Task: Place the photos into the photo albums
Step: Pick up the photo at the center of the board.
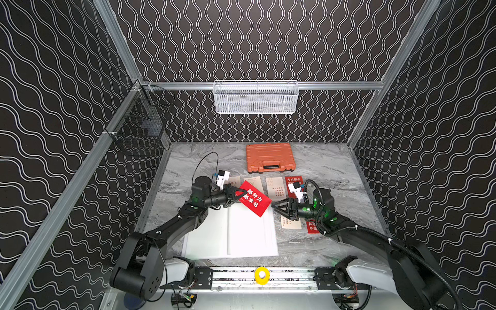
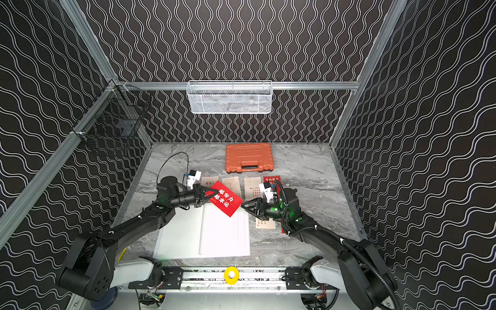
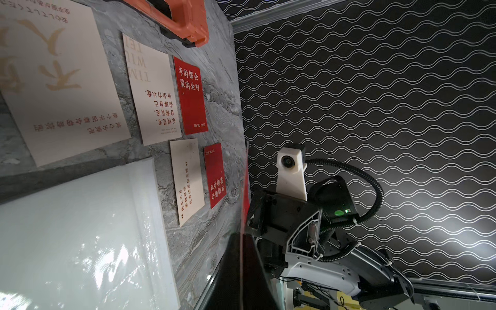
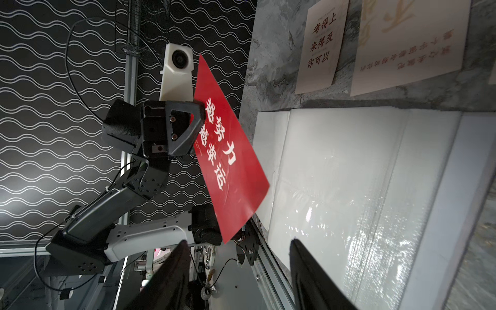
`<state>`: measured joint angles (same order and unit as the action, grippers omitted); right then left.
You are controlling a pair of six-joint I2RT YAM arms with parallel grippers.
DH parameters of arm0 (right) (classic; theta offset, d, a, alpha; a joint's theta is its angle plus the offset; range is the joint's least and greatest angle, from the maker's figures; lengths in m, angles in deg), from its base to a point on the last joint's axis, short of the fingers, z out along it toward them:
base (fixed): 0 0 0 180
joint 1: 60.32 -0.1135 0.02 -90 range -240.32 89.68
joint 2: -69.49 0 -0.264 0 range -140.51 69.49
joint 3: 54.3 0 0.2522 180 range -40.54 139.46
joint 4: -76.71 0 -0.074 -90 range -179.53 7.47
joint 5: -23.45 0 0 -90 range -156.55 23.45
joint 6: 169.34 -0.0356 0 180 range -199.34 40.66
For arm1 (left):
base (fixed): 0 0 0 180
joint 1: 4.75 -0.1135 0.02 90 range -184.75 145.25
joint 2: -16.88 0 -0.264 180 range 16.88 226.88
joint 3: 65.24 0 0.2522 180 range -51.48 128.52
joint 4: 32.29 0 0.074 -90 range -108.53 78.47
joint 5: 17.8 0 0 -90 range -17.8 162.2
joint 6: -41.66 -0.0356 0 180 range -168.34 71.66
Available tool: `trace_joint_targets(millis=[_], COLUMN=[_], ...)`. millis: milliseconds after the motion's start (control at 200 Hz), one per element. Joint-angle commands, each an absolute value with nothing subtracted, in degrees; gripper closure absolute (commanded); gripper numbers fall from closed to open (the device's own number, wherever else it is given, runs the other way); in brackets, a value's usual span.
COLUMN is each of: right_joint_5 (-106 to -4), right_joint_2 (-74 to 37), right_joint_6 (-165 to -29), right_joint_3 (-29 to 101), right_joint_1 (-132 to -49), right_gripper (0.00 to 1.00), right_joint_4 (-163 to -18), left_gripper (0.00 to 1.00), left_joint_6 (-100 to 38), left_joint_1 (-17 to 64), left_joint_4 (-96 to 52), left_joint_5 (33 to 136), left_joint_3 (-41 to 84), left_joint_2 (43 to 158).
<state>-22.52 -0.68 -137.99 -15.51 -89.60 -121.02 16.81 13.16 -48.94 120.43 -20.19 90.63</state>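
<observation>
One by one: pinching red photo point(image 1: 253, 200) in closed left gripper point(image 1: 243, 192) over photo album point(image 1: 241, 236), with right gripper point(image 1: 275, 205) parted, empty; next probably needing tucking into a sleeve.

Left claw point(image 1: 244, 192) clamped shut, right claw point(image 1: 273, 205) jaws parted, both arms angled inward
</observation>
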Motion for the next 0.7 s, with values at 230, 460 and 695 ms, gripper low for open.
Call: trace_joint_targets(millis=[230,460,695], right_joint_5=[-26.63,-27.69,-29.0], right_joint_2=[-8.98,-13.88,-16.9], right_joint_6=[-144.64,-147.81,-150.12], right_joint_3=[-11.05,-8.6,-7.26], right_joint_1=[-93.31,-95.58,-97.03], right_gripper=[0.55,0.63,0.7], right_joint_4=[-133.59,-139.09,-142.91], left_gripper=[1.0,1.0,1.0], left_joint_6=[19.56,19.65,19.49], left_joint_1=[13.08,13.09,13.09], left_joint_4=[-54.69,-54.74,-55.28], left_joint_5=[119.01,118.06,117.37], left_joint_3=[-21.2,-21.82,-22.63], left_joint_2=[91.14,90.98,91.13])
